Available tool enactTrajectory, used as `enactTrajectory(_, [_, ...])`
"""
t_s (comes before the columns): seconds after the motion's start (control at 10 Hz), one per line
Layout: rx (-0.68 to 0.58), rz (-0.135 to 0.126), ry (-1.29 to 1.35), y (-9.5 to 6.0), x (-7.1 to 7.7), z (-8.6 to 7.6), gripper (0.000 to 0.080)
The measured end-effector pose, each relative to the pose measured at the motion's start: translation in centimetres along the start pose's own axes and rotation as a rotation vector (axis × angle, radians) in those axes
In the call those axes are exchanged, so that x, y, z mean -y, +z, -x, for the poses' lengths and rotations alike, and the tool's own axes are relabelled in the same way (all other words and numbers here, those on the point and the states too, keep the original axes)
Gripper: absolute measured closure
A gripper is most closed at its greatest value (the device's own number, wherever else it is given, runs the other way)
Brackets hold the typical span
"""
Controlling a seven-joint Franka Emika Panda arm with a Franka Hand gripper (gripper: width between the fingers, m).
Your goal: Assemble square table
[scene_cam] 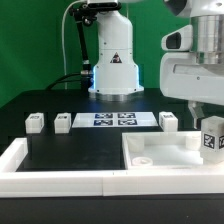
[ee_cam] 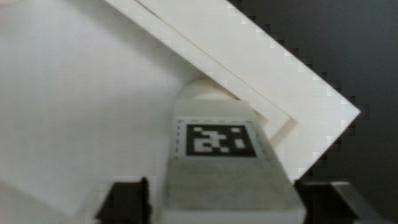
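Observation:
The square table top [scene_cam: 160,152] is a large flat white board lying at the front of the exterior view's right. My gripper [scene_cam: 207,124] hangs over its right corner, opening around a chunky white leg [scene_cam: 212,140] with a black-and-white tag. In the wrist view the leg [ee_cam: 217,150] sits between both dark fingers [ee_cam: 128,200], its far end over the top's white corner [ee_cam: 267,70]. Three loose legs stand on the black surface: two at the left [scene_cam: 36,122] [scene_cam: 63,121] and one near the top's back edge [scene_cam: 168,120].
The marker board [scene_cam: 110,119] lies flat in the middle, in front of the robot's base [scene_cam: 115,75]. Long white rim bars [scene_cam: 20,160] edge the black surface at the left and front.

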State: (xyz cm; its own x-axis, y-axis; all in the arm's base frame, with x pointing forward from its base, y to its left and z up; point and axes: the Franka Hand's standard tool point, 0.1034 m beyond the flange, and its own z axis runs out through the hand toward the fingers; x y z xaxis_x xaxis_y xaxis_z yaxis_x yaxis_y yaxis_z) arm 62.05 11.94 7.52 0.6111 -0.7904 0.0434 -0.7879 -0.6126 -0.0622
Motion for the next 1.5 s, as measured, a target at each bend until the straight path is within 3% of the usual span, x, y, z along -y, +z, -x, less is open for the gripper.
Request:
enactTrajectory(0.4, [-0.001, -0.005, -0.235, -0.07, 0.19, 0.17, 0.0151])
enactTrajectory(1.5, [-0.005, -0.003, -1.091, -0.31, 0.17, -0.43, 0.015])
